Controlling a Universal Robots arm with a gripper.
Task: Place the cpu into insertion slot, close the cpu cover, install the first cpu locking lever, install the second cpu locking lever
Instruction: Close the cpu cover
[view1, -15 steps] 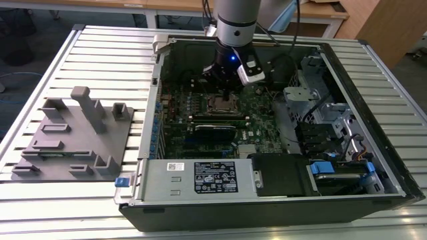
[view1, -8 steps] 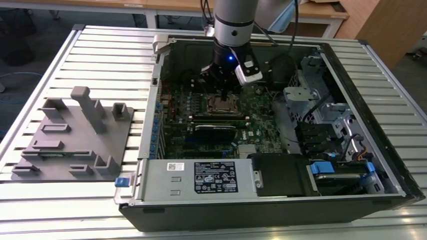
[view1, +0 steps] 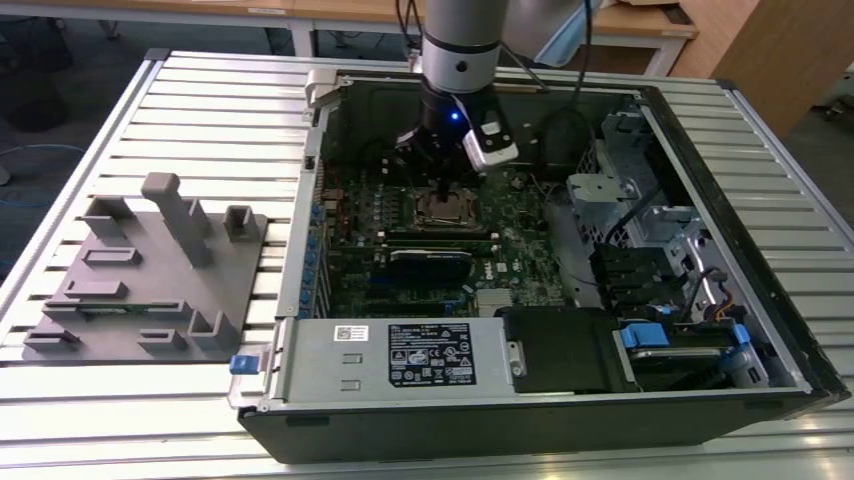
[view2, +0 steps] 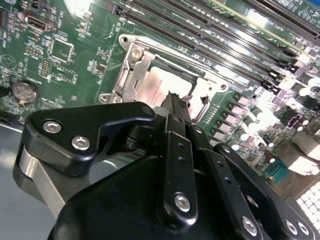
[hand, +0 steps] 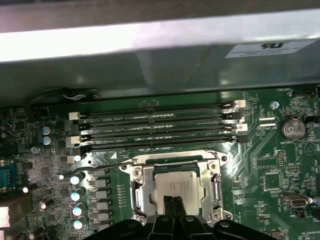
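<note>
In the exterior view we see the arm reach down into the open computer case (view1: 747, 200), which lies on the slatted counter (view1: 200, 110). The gripper (view1: 447, 188) hangs over the socket area in the upper middle of the frame.

In the first wrist view the cpu (hand: 177, 182) sits flat in the insertion slot (hand: 170, 158), just beside the long memory slots (hand: 155, 127). Its dull silver top shows through the window of the cpu cover (hand: 139, 187), which appears to lie down over it. The jaws are pressed together with nothing between them. Their tips are at the edge of the chip's top, and we cannot tell whether they touch it.

A thin wire lever (hand: 107, 165) stands out sideways from the socket, so we judge the locking undone and seating the cover the step in hand. To do it well we would press straight down on the frame metal rather than the chip. We would keep the push even so the cover seats level, and stay clear of the capacitors (hand: 76, 195) nearby.
</note>
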